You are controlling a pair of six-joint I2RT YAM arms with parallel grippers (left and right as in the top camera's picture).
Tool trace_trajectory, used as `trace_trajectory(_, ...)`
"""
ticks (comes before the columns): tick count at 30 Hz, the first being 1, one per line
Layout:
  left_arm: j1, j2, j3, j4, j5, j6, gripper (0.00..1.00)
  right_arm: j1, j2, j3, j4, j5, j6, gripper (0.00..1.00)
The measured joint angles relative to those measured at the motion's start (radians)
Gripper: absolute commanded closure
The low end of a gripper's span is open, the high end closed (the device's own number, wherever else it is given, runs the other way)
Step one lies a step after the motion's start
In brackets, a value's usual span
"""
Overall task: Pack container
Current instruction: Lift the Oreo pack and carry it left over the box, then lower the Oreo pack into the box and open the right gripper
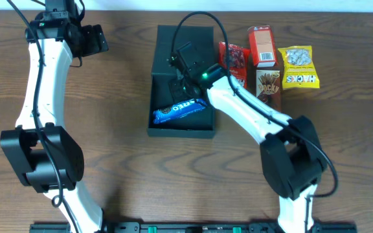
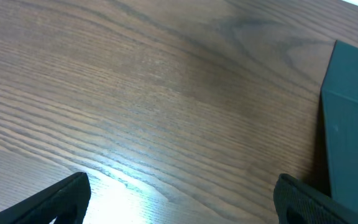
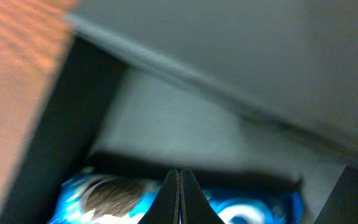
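The container lies open, an Oreo pack inside. The right gripper is inside it too, fingers pressed together (nothing between). The left gripper, spread, hangs left of the container.

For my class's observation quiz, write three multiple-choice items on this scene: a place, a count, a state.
1. Where is the blue Oreo pack? A in the dark box; B left of it; C on its lid.
2. Snacks outside the box? A two; B four; C six.
3. The left gripper is: A open; B shut empty; C shut on a pack.
1 A, it lies on the box floor. 2 B, red pack, orange-red carton, yellow pack, brown carton. 3 A, fingers wide apart.
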Motion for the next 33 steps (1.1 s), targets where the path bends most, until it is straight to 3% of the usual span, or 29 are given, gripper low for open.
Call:
trace_trajectory(11, 0.000, 0.000, 0.000, 0.000, 0.000, 0.000, 0.05, -0.034, 0.087, 0.000, 0.011, 0.006, -0.023, 0.98)
trace_trajectory(24, 0.000, 0.000, 0.000, 0.000, 0.000, -0.001, 0.05, -0.034, 0.093, 0.000, -0.241, -0.027, -0.063, 0.99)
trace_trajectory(33, 0.000, 0.000, 0.000, 0.000, 0.000, -0.004, 0.05, -0.034, 0.093, 0.011, -0.124, -0.066, -0.080, 0.99)
